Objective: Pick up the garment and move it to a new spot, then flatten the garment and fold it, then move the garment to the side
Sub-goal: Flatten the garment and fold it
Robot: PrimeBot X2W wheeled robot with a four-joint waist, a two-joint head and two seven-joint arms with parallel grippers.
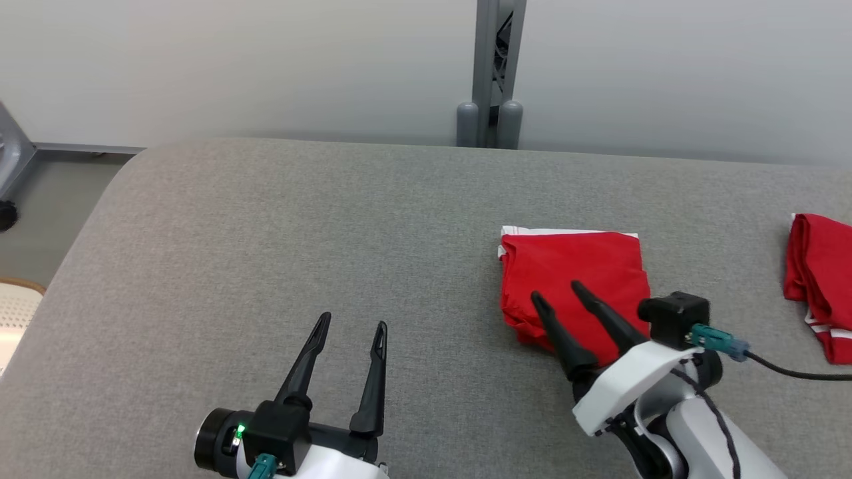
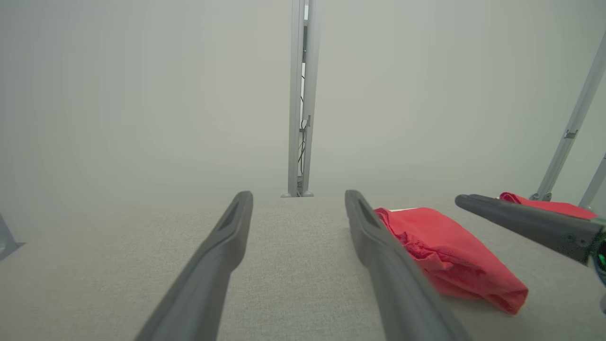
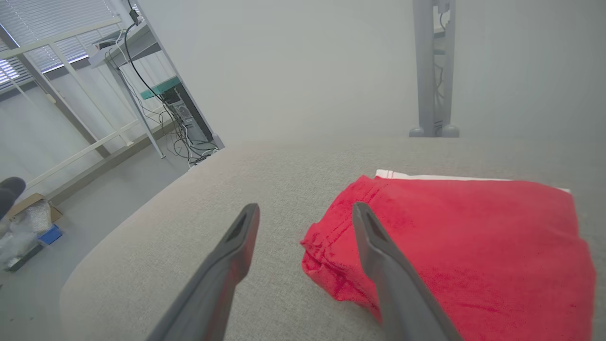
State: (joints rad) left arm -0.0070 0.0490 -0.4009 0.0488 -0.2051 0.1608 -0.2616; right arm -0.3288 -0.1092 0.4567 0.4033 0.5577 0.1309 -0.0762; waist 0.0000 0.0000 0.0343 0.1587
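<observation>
The red garment (image 1: 586,266) lies folded into a neat rectangle, flat on the grey fabric worktop (image 1: 299,219), right of centre, a white edge (image 1: 566,231) peeking out along its far side. And there's the right gripper (image 1: 555,291) over the near left corner, its fingers (image 3: 378,255) spread apart with nothing between them. In the right wrist view one finger crosses the red cloth and the other sits over bare grey fabric. Whether they touch the cloth, I cannot tell. Out to the left, well apart, the left gripper (image 1: 353,322) hovers over open worktop, fingers wide and empty. At the far right edge sits a second red cloth (image 1: 815,266). A grey post (image 1: 491,73) stands behind.
</observation>
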